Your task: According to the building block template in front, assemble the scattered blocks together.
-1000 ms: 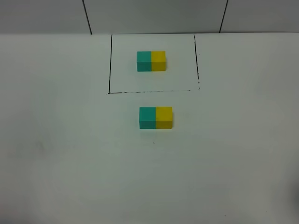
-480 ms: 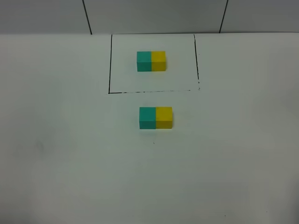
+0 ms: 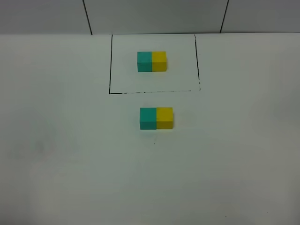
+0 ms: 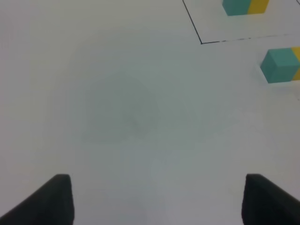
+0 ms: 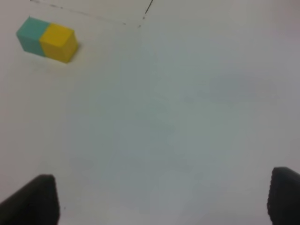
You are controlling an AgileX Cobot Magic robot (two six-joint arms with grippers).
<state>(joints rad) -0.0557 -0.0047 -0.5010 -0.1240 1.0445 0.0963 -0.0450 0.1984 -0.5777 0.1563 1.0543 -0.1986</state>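
Observation:
The template pair [image 3: 152, 61], a teal cube joined to a yellow cube, sits inside the black drawn rectangle [image 3: 110, 65] at the back of the table. In front of it, outside the frame, the loose teal cube [image 3: 147, 118] and the loose yellow cube [image 3: 164, 117] stand side by side and touch, teal on the left. Neither gripper shows in the high view. The left gripper [image 4: 157, 199] is open and empty over bare table, with the teal cube [image 4: 280, 65] far ahead. The right gripper [image 5: 164, 199] is open and empty, with the loose pair [image 5: 47, 39] far ahead.
The white tabletop [image 3: 70, 164] spreads around the blocks. A grey tiled wall [image 3: 154, 16] runs along the table's back edge. Only the dark fingertips [image 4: 54, 199] show at the edge of each wrist view.

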